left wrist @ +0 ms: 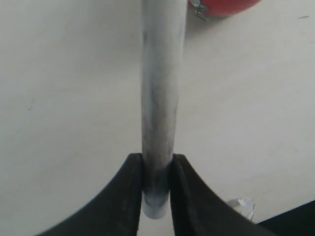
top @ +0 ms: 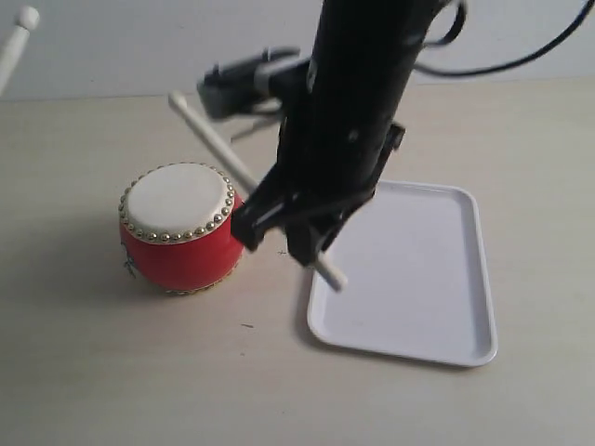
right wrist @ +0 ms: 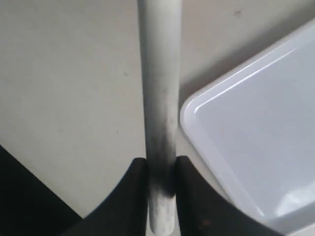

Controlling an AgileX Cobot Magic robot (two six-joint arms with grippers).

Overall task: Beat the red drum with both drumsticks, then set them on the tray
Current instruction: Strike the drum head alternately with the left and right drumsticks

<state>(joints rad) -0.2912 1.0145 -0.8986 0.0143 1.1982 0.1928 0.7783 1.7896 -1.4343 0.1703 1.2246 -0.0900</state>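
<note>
The red drum (top: 177, 228) with its cream skin stands upright on the table, left of the white tray (top: 409, 269). My right gripper (top: 284, 228) hangs between them, shut on a drumstick (top: 209, 130) that slants up and back over the drum's far right side; its butt end pokes out over the tray's near-left corner. The right wrist view shows this gripper (right wrist: 161, 172) clamping the drumstick (right wrist: 160, 88) beside the tray's corner (right wrist: 256, 128). My left gripper (left wrist: 157, 172) is shut on the other drumstick (left wrist: 160, 88), whose tip (top: 19, 42) shows at the exterior view's top left; the drum's edge (left wrist: 224, 6) lies beyond it.
The pale beige tabletop (top: 112, 372) runs to a light wall at the back. The right arm's black body and cables (top: 372, 74) hide the table's middle rear. A small clear scrap (left wrist: 241, 204) lies near the left gripper.
</note>
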